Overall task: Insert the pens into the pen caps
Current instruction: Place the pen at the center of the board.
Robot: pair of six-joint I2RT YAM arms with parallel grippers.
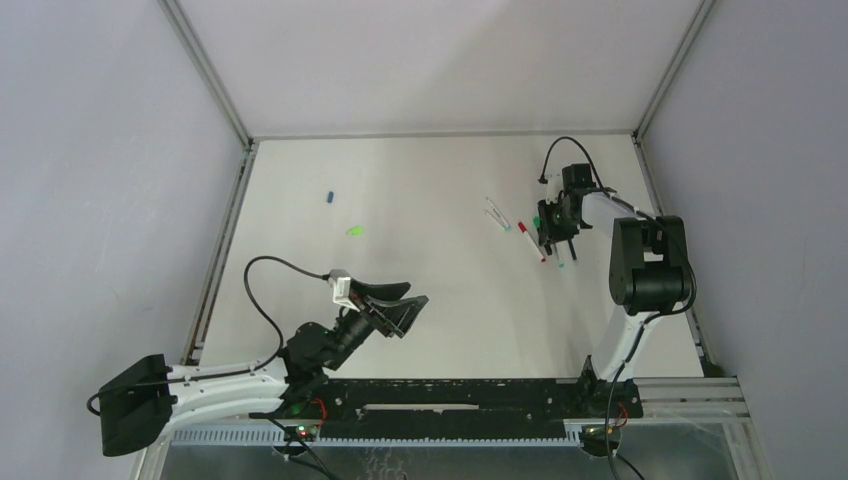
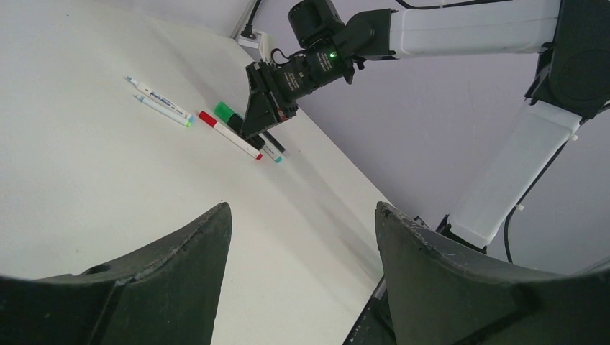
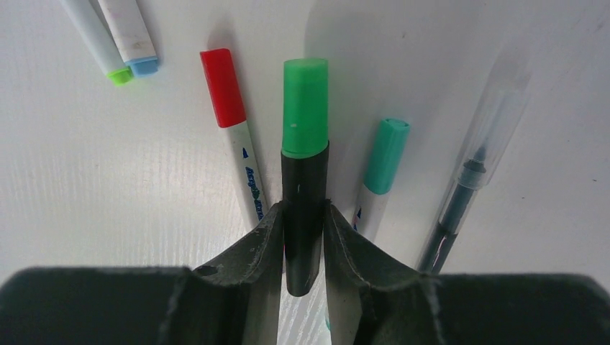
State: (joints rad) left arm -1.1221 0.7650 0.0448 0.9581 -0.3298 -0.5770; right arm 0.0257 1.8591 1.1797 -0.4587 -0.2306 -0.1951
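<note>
My right gripper (image 3: 303,208) is shut on the barrel of the thick black marker (image 3: 304,180), which has a bright green cap (image 3: 305,108) on its far end, low at the table. A red-capped white pen (image 3: 234,136) lies to its left. A teal-capped pen (image 3: 381,165) and a thin dark pen in a clear barrel (image 3: 467,172) lie to its right. Two white pens with green (image 3: 97,43) and blue (image 3: 129,36) ends lie further left. A loose blue cap (image 1: 329,197) and a green cap (image 1: 354,231) lie mid-left on the table. My left gripper (image 2: 302,208) is open and empty, far from them.
The white table (image 1: 430,290) is boxed in by grey walls with metal rails along the left and right edges. The right arm's base column (image 1: 650,265) stands near the right rail. A black rail (image 1: 450,395) runs along the near edge.
</note>
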